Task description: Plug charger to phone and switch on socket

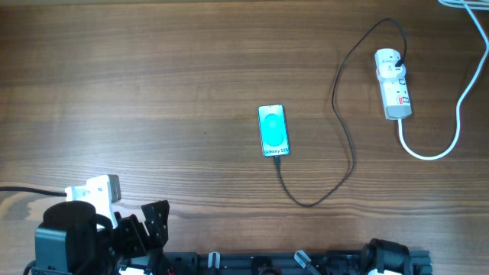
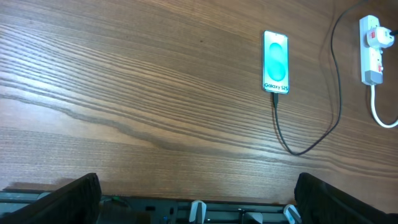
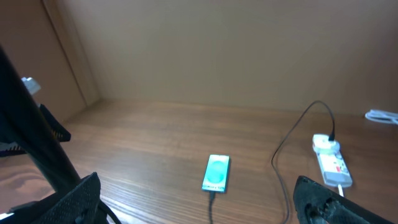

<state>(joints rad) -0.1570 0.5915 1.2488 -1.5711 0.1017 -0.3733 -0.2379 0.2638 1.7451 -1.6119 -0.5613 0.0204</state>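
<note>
The phone (image 1: 273, 131) lies flat mid-table with its cyan screen lit; it also shows in the left wrist view (image 2: 276, 61) and the right wrist view (image 3: 216, 172). The thin black charger cable (image 1: 345, 145) has its plug tip in the phone's near end and runs round to an adapter in the white socket strip (image 1: 393, 84), which also shows in the wrist views (image 2: 370, 50) (image 3: 334, 164). My left gripper (image 2: 198, 202) is open and empty at the near table edge. My right gripper (image 3: 199, 202) is open and empty, raised well short of the phone.
A thicker white cord (image 1: 451, 114) loops from the socket's grey end off toward the far right corner. A wooden back wall (image 3: 236, 50) rises behind the table. The arm bases (image 1: 84, 237) sit along the near edge.
</note>
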